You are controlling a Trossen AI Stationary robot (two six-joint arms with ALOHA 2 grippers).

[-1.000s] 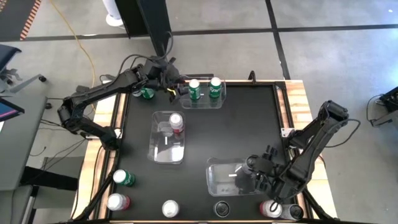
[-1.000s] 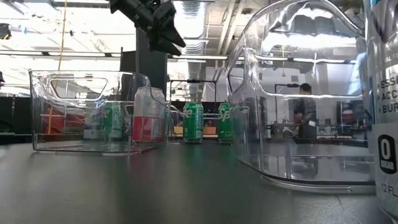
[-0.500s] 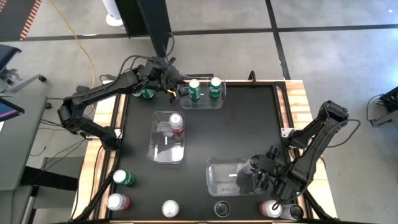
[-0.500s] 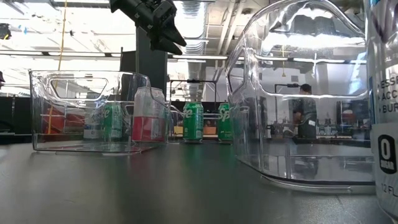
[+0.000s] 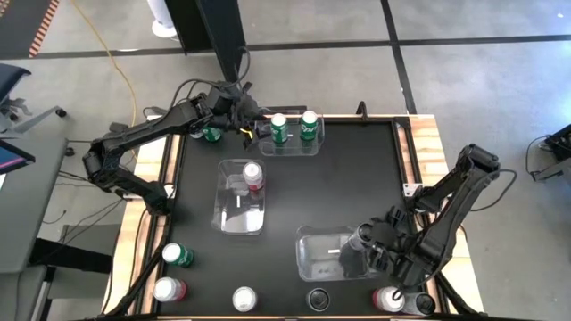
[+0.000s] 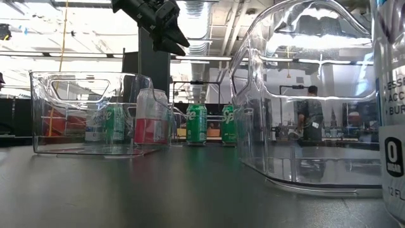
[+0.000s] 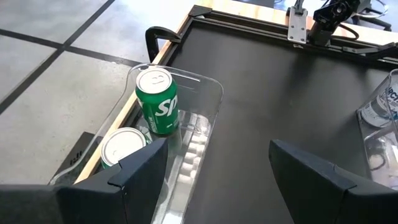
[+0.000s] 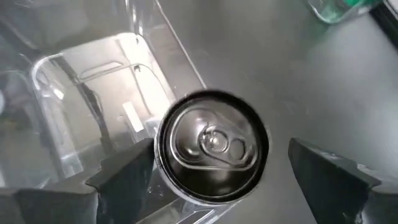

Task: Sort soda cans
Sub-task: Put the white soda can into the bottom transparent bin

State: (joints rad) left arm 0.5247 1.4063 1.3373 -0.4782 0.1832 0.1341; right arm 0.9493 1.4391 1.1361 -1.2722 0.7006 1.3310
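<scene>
My right gripper point(image 5: 375, 248) is open over the right end of the near clear bin point(image 5: 312, 259). Its fingers stand on either side of a silver can point(image 8: 211, 146) with a dark top, which shows in the high view point(image 5: 355, 239) inside that end of the bin. My left gripper point(image 5: 252, 125) is open and empty, raised beside the far bin point(image 7: 205, 118). That bin holds two green cans point(image 5: 279, 129) point(image 5: 309, 125). A third green can point(image 5: 211, 134) stands outside it. A red can point(image 5: 253, 176) stands in the middle bin point(image 5: 234, 214). My right gripper comes at the silver can slanting down from the table's right side, one finger point(image 8: 127, 174) close beside the can's rim point(image 8: 163, 149). A gap shows between the can and the other finger point(image 8: 323, 171). I cannot tell whether either finger touches it.
Loose cans stand along the near edge: green point(image 5: 177, 256), red point(image 5: 168, 288), silver-topped point(image 5: 244, 299), dark point(image 5: 318, 298), red point(image 5: 388, 299). One of them looms at the low view's right edge point(image 6: 392, 126). A person point(image 6: 311, 120) stands in the room beyond.
My right gripper has drawn back a little toward the table's right edge, and the silver can's dark top now shows at the right end of the near bin, where the gripper covered it before.
</scene>
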